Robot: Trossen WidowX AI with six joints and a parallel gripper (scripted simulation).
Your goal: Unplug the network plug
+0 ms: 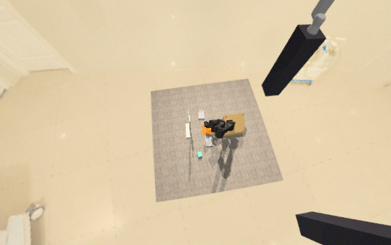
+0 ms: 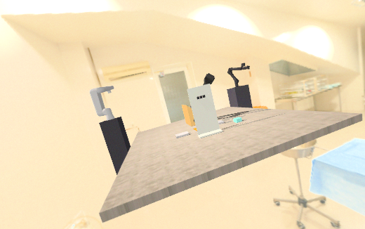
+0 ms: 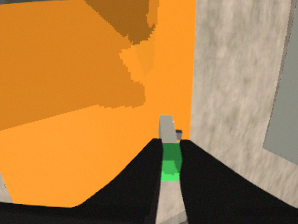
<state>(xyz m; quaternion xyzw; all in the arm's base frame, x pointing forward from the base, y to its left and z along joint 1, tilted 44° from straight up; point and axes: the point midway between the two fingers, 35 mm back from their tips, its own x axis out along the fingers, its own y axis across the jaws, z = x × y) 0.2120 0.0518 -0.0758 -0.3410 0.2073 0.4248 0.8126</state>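
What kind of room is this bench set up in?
Probably a clinical or hospital-type lab room. The exterior view shows a pale blue draped sheet, a round stool on a wheeled star base and glass-fronted shelving along the far wall, around the grey work table.

Upright panel hides the arm — only its black top shows (exterior view)

Black arm of blocky, matte links rising from a tan square base plate, ending in the tool, whose two broad black fingers taper to narrow tips.
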